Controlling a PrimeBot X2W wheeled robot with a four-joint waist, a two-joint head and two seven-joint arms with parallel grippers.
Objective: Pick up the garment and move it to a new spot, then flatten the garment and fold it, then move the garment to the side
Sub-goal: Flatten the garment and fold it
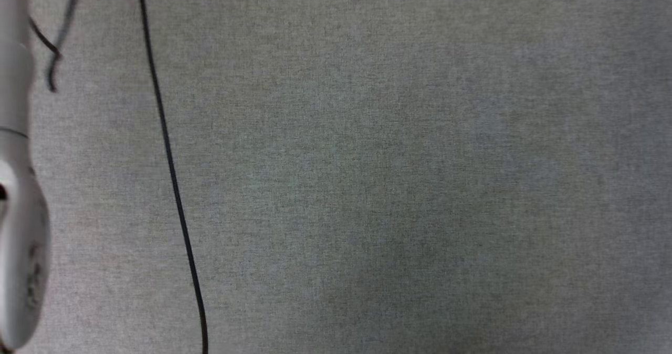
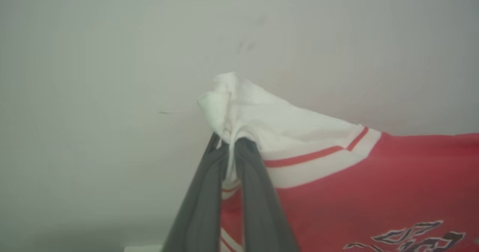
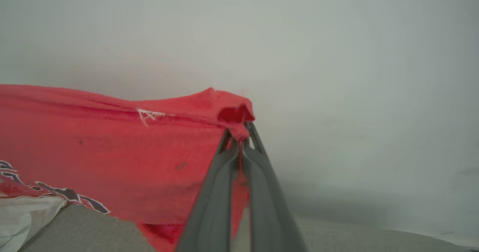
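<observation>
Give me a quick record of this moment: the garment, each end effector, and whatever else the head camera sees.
garment: red jersey with white trim, gripped at two corners
left end effector: shut on a white-trimmed corner
right end effector: shut on a red corner
surface: grey fabric, in the head view
cable: black, runs top to bottom on that view's left side
forearm: pale, at that view's left edge
</observation>
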